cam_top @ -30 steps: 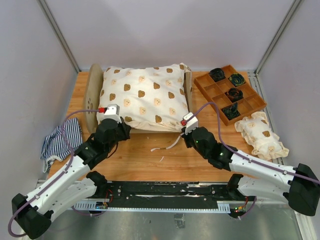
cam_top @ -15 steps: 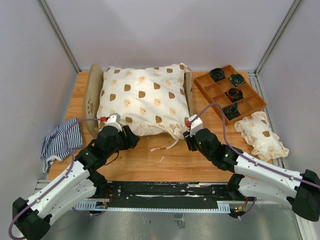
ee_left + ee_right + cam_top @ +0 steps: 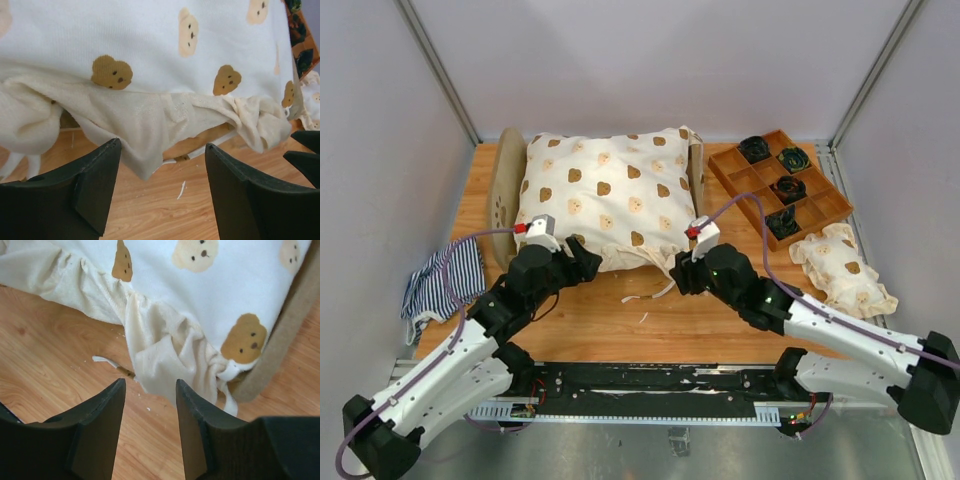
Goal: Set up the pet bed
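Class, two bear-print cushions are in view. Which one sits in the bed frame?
The large bear-print cushion, filling the tan bed frame. The small bear-print cushion lies directly on the table, far right.

Nothing legible in any view: no text, label, brand, number or sign. On the pet bed (image 3: 502, 200), only bear-face prints across the cream cover (image 3: 610, 195), without lettering.
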Controlling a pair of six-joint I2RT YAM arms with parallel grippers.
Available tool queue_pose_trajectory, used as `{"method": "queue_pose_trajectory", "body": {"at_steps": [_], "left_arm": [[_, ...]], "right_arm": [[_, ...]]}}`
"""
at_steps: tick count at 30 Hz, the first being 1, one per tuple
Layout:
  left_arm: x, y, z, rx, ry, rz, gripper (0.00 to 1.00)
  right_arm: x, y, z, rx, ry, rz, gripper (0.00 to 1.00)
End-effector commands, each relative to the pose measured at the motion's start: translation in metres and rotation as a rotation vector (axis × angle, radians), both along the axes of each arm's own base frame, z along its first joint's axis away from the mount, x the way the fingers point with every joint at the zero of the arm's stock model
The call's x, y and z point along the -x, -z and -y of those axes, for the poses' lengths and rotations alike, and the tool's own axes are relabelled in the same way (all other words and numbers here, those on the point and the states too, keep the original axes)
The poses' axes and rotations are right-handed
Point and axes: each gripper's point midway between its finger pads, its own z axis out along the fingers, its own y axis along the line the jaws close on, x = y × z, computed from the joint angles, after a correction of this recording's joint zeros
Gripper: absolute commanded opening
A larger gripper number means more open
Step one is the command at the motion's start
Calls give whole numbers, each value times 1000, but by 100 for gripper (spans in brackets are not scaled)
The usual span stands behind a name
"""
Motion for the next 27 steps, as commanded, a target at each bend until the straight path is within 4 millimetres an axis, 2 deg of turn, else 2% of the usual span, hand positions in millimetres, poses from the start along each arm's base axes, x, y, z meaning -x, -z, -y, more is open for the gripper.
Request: {"method": "queue_pose_trajectory", "body": {"at_steps": [1, 3, 5, 7, 9, 10, 11, 13, 15, 17, 24, 27], "left_arm": [[-6, 12, 17, 26, 52, 12, 73], [-12, 16, 18, 44, 40, 28, 74], [-16, 19, 17, 27, 27, 32, 66], [-21, 29, 4, -40, -43, -6, 37], [-22, 28, -12, -92, -115, -31, 8], [-21, 22, -16, -100, -127, -25, 1], [-19, 15, -19, -99, -133, -15, 0], [-16, -2, -23, -79, -138, 26, 0], [-12, -4, -31, -84, -164, 27, 0], [-8, 6, -37, -89, -195, -10, 0], [10, 62, -22, -30, -133, -143, 0], [11, 71, -27, -37, -167, -171, 0]], "right_arm": [[-5, -16, -30, 52, -89, 68, 46], [-12, -10, -33, 113, -74, 79, 47], [-24, 1, -24, 201, -7, 82, 45], [-34, 11, -2, 316, 92, 78, 36], [-36, 17, 11, 384, 130, 76, 21], [-36, 18, 17, 404, 146, 81, 11], [-37, 18, 25, 418, 171, 90, 2], [-38, 19, 38, 435, 216, 105, 0], [-38, 21, 44, 439, 229, 104, 0], [-37, 22, 47, 440, 234, 107, 0], [-39, 30, 54, 456, 258, 103, 0], [-39, 29, 55, 450, 262, 104, 0]]}}
